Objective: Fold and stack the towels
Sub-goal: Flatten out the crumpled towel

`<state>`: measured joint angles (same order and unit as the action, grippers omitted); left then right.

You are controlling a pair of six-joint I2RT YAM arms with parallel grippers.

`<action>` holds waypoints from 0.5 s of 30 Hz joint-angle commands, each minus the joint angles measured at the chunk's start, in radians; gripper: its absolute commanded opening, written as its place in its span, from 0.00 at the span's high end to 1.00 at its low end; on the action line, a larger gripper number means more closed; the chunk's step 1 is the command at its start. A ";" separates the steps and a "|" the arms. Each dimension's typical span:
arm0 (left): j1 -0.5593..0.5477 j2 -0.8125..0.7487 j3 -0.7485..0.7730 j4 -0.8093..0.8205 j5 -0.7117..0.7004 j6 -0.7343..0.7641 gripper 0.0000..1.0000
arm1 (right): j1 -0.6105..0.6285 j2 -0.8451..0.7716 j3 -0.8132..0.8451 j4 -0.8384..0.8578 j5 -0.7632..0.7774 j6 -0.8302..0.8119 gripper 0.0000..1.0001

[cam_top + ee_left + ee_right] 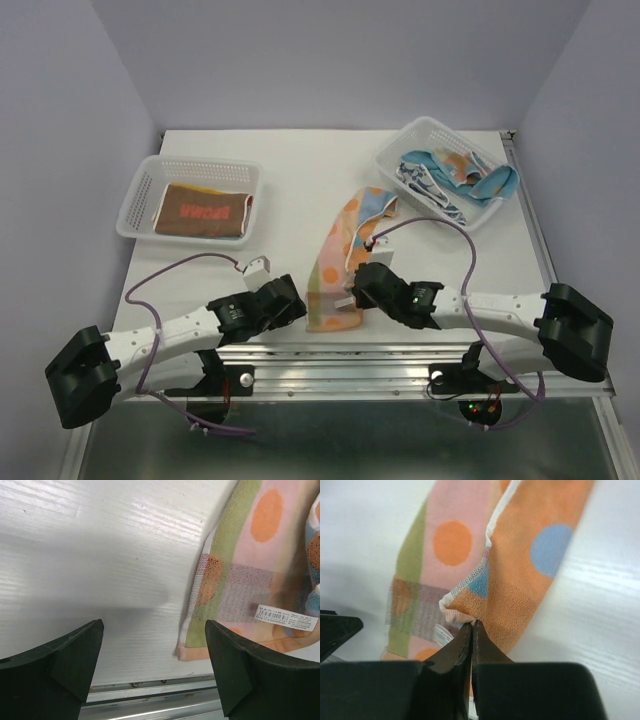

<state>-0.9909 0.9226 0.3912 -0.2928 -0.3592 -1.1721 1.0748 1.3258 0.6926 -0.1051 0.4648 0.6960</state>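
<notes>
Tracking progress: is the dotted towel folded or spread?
Partly folded: the dotted towel has an orange layer overlapping pink, pinched by the right gripper.

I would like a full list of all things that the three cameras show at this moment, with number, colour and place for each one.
dotted towel: one, pastel squares with orange and blue dots, lying on the table between the two arms
folded towel: one visible on top, brown and orange-red, in the left basket
loose towels: several, exact count unclear, blue-white patterned and pastel, in the right basket
left basket: one, white perforated, far left of the table
right basket: one, white perforated, far right
table: one, white
metal rail: one, silver, near edge
left claw: one, black, open, above bare table beside the dotted towel
right claw: one, black, shut on the dotted towel's edge
</notes>
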 commanded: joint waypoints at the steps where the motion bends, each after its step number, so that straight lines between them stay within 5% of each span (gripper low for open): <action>1: 0.001 0.068 0.067 0.030 0.068 0.051 0.07 | 0.007 -0.040 -0.113 0.053 0.047 0.226 0.99; 15: -0.127 0.200 0.115 0.031 0.195 0.060 0.25 | 0.007 -0.086 -0.180 0.150 0.044 0.270 0.99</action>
<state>-1.0916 1.0966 0.4595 -0.2352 -0.1780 -1.1263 1.0748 1.2579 0.5335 -0.0303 0.4828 0.9363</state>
